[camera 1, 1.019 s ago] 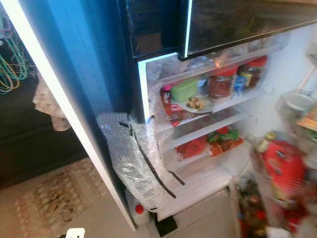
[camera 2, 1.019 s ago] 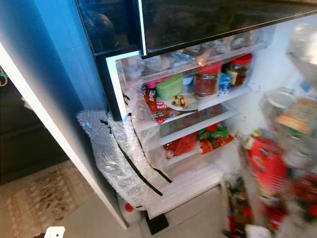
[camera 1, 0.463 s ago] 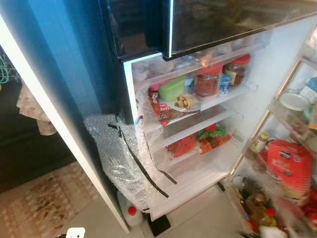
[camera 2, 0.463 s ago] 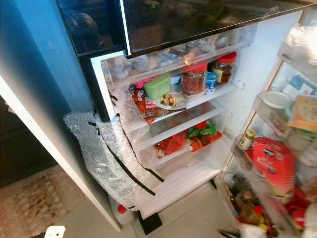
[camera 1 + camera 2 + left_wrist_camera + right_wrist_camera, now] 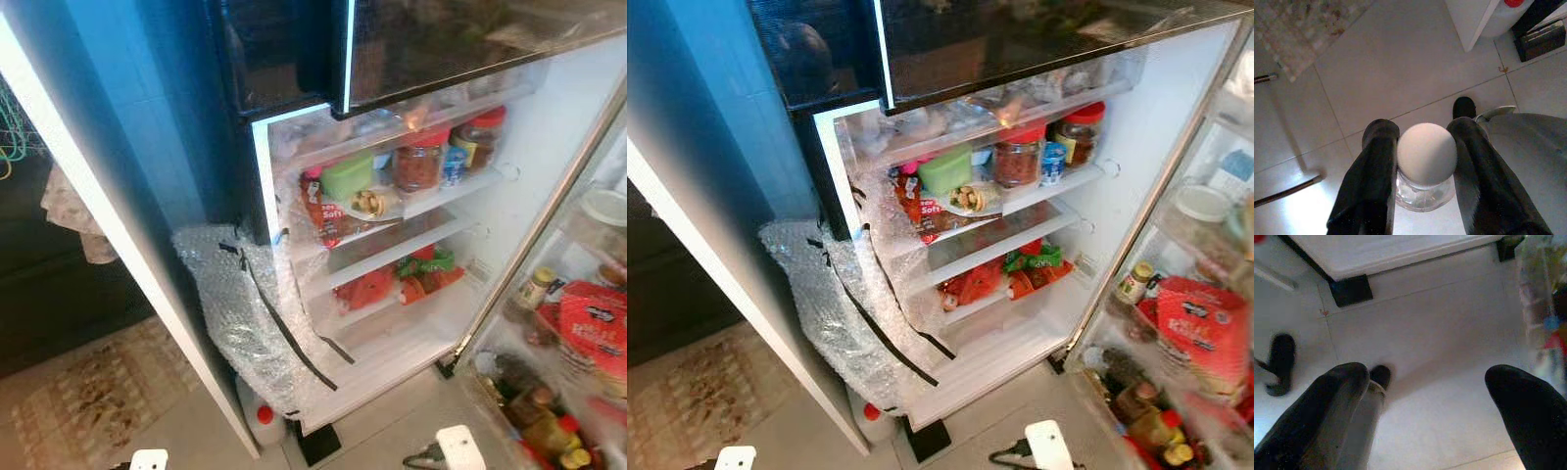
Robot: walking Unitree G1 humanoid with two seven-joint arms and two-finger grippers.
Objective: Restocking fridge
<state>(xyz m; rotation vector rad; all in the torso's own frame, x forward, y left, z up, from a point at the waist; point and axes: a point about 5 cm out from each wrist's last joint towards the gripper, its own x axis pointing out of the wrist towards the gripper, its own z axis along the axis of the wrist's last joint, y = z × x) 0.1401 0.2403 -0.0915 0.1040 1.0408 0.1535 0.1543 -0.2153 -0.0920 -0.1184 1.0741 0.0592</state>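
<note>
The left gripper is pointing down at a pale tiled floor, its two black fingers pressing against either side of a white round-capped clear container. Beyond the fingertips, a patterned rug is lying at one far corner and a white jug with a red cap is standing at the other, beside a black block. A person's grey leg and dark foot are showing just past one finger.
</note>
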